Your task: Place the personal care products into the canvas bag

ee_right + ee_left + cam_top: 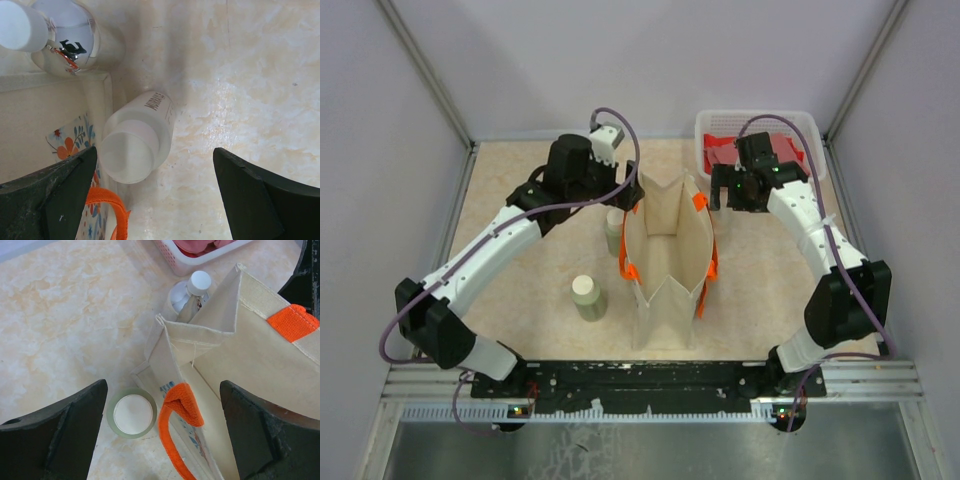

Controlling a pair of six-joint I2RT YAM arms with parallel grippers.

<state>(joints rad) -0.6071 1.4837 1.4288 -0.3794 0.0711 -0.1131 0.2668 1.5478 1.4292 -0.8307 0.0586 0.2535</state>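
Note:
The canvas bag stands open mid-table with orange handles; no bottle shows inside it. A sage-green bottle stands to its left, and another stands against its left wall. My left gripper is open above the bag's far-left corner. In the left wrist view, that bottle's white cap and an orange handle lie between the fingers, with a clear bottle behind the bag. My right gripper is open at the bag's far-right corner, over a cream bottle. The clear bottle is beyond.
A white lattice basket with a red cloth stands at the back right, just behind my right gripper. It also shows in the left wrist view. Grey walls close in the beige tabletop on three sides.

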